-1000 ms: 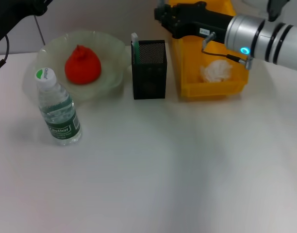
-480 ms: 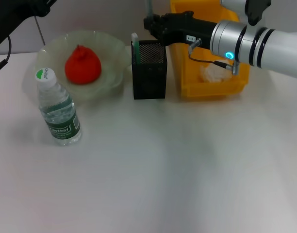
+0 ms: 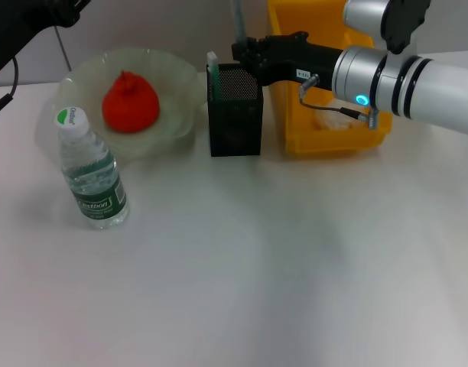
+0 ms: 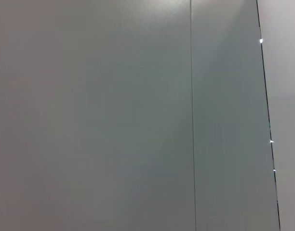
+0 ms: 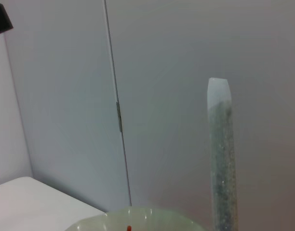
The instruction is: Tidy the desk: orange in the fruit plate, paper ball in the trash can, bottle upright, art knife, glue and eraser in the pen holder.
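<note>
My right gripper (image 3: 248,55) is shut on a slim grey-green stick (image 3: 238,19) with a pale tip; I cannot tell whether it is the glue or the art knife. It holds the stick upright just above the black mesh pen holder (image 3: 235,115). The stick also shows in the right wrist view (image 5: 221,159). A green-and-white item (image 3: 212,69) stands in the holder's left corner. The orange (image 3: 130,102) lies in the pale green fruit plate (image 3: 177,69). The water bottle (image 3: 91,172) stands upright at the left. The paper ball (image 3: 327,121) lies in the yellow trash can (image 3: 333,141), partly hidden by my arm.
My left arm (image 3: 24,23) is parked at the far left top corner, with a cable hanging beside it. The left wrist view shows only a grey wall. The plate's rim (image 5: 138,214) shows low in the right wrist view.
My right gripper has moved down a little with the stick, near the pen holder. Nothing else has moved.
</note>
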